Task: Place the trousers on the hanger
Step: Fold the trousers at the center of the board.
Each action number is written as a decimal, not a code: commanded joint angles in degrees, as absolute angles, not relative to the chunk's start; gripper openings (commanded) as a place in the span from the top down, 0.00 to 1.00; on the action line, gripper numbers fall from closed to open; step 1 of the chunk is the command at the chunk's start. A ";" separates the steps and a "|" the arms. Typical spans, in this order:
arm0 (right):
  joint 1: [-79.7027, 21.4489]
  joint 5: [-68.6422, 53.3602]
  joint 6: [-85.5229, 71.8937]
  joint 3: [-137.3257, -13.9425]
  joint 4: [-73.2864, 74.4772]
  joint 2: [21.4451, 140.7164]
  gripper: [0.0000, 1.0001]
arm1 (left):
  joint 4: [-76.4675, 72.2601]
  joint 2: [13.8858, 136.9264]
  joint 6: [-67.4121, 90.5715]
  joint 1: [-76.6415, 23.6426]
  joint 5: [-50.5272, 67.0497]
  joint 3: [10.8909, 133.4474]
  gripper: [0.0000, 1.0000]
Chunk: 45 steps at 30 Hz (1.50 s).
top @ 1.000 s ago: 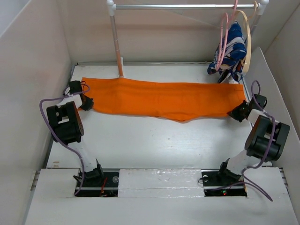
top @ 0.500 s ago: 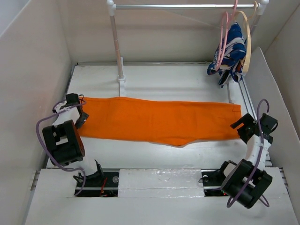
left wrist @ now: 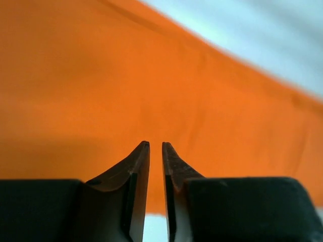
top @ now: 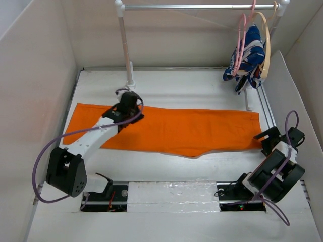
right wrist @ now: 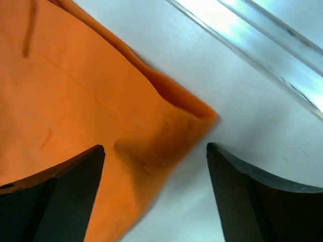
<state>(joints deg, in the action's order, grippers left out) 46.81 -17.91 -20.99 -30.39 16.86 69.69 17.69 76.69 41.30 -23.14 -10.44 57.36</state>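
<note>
The left tool, a narrow slit holding nothing, hovers over the trousers lying flat beneath it. The right tool gapes wide above their corner. A shallow pinch could slip off the soft cloth before reaching the hanger, hung far beyond both.

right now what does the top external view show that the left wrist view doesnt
Only top external: the pink hanger on the rail next to a blue-and-white garment, the right gripper at the right end of the trousers, and their whole length lying flat on the table. Only left wrist: the left gripper with its fingers nearly closed and nothing between them. Both: orange trousers under the left gripper, with white table beyond.
</note>
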 commanded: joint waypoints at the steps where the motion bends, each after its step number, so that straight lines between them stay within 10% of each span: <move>1: 45.45 -21.52 -24.60 -27.78 7.94 75.66 0.15 | 12.41 77.07 44.55 -30.65 -4.40 53.00 0.88; 5: 42.38 -23.55 -23.66 -29.26 6.76 76.73 0.83 | 13.18 82.60 44.74 -39.10 -7.03 54.31 0.95; 8: 37.73 -24.26 -21.27 -31.55 12.04 69.64 1.00 | 13.80 83.06 43.86 -42.44 -10.27 54.50 0.99; 18: 5.74 -12.94 -29.16 -44.98 32.44 36.86 1.00 | 11.95 81.30 42.80 -43.15 -15.11 43.96 1.00; 27: -21.34 8.33 -23.82 -80.57 44.03 52.46 1.00 | 4.05 81.13 43.94 -45.52 -8.09 38.94 1.00; 45: -6.33 -12.20 -8.00 -115.65 46.75 69.07 1.00 | 2.78 105.55 50.36 -67.04 -7.53 64.04 1.00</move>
<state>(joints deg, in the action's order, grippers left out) -7.27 -6.39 -11.64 -109.97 51.86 69.52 -1.54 102.48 49.78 -62.96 -5.76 57.21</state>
